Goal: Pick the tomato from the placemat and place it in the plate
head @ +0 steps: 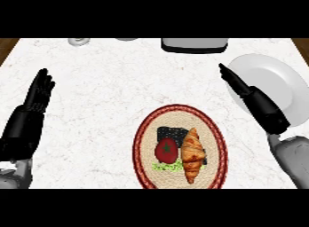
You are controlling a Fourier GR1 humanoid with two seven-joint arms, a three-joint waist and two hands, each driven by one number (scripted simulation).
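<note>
A red tomato (165,150) lies on a round woven placemat (149,128) with a dark red rim, low in the middle of the counter. A white plate (285,84) sits at the right. My right hand (257,103) is open, fingers straight, lying over the plate's left edge, above and right of the placemat. At the left edge my left hand (33,106) rests open, fingers up, well away from the tomato.
On the placemat next to the tomato lie a croissant (192,153), a dark square item (173,133) and some green lettuce (168,167). A grey appliance (194,44) stands at the counter's back edge, and a small white object (79,41) at the back left.
</note>
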